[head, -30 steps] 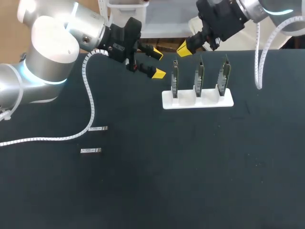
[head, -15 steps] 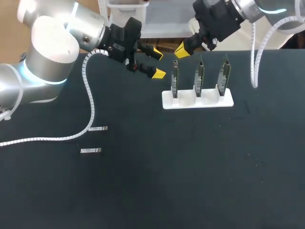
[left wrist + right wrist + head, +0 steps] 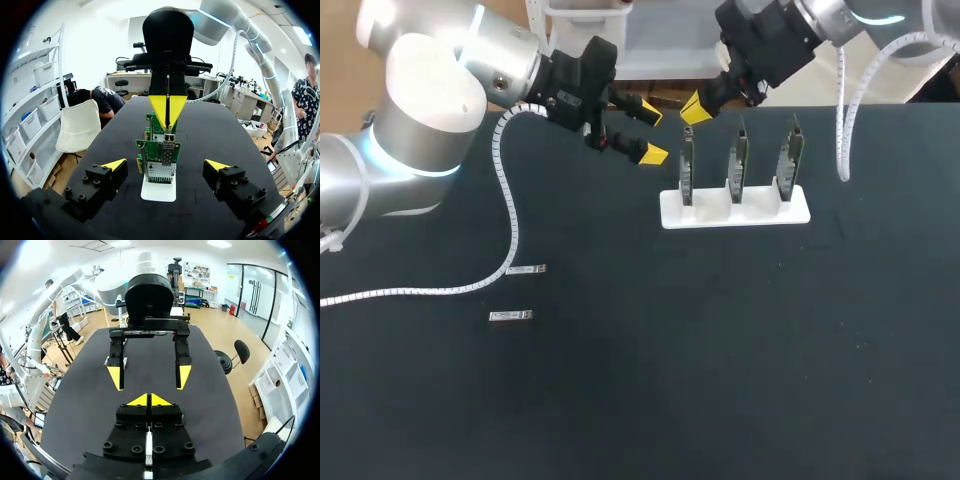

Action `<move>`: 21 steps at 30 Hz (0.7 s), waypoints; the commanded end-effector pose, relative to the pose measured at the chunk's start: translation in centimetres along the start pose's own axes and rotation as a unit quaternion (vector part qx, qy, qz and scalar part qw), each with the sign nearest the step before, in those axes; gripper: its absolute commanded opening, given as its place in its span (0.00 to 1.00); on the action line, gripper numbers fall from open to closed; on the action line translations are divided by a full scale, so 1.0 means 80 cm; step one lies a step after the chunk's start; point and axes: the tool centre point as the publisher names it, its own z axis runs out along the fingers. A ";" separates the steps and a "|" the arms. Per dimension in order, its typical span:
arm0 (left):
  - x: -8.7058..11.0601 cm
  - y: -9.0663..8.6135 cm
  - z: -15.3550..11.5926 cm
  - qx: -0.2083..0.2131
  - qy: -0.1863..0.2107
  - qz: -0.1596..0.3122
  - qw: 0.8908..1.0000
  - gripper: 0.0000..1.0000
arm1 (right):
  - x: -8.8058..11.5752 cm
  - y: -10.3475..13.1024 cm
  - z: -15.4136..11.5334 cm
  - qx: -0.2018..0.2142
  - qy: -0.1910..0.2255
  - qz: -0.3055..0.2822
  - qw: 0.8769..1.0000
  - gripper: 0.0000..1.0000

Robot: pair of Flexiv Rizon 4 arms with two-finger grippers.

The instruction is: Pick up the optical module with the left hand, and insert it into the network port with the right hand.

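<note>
An optical module [image 3: 525,269] lay flat on the black table [image 3: 720,350], left of the middle, with a second module [image 3: 511,316] just beside it. Both had their long axes running side to side across the table, parallel. Well apart to the right, a white holder [image 3: 760,212] held three network cards [image 3: 740,160] upright in a row. The left gripper [image 3: 650,132] hung near the holder, fingers spread and empty. The right gripper [image 3: 692,108] had its tips pressed together above the cards.
</note>
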 end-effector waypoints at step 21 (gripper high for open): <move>-0.001 0.001 0.000 0.001 0.002 -0.001 1.000 1.00 | 0.007 0.003 0.013 -0.004 0.007 0.011 1.000 0.00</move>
